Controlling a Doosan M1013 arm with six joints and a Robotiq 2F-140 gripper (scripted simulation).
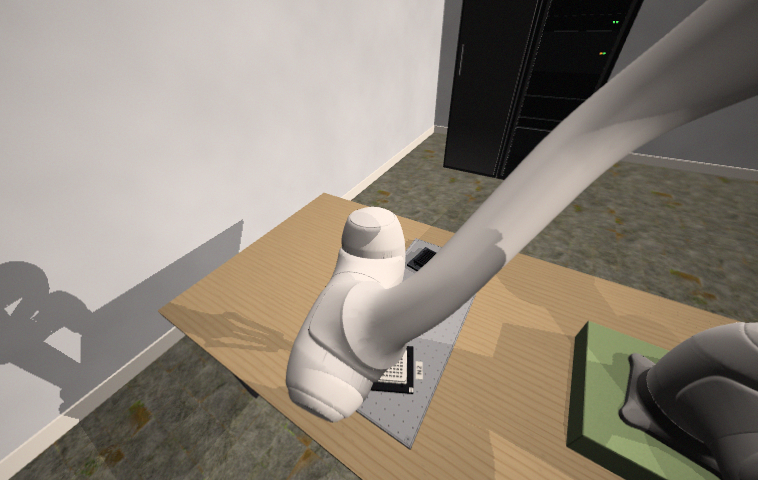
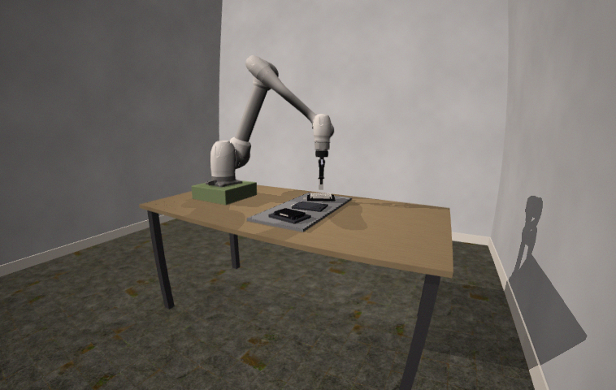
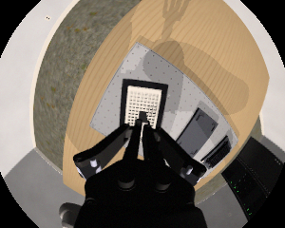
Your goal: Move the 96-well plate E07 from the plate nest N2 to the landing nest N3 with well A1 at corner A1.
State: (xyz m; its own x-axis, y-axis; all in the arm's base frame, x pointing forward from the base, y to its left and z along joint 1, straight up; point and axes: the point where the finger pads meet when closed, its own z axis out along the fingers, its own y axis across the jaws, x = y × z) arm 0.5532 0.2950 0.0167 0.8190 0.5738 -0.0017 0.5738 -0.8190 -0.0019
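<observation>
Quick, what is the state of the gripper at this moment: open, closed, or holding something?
Gripper: closed, fingertips together, holding nothing. It hangs above the white 96-well plate, which sits in its nest.

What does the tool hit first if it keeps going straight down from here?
Most likely the white 96-well plate in nest N2. The tool, shut and empty, points down over it with a gap between them; exact landing spot unclear.
</observation>
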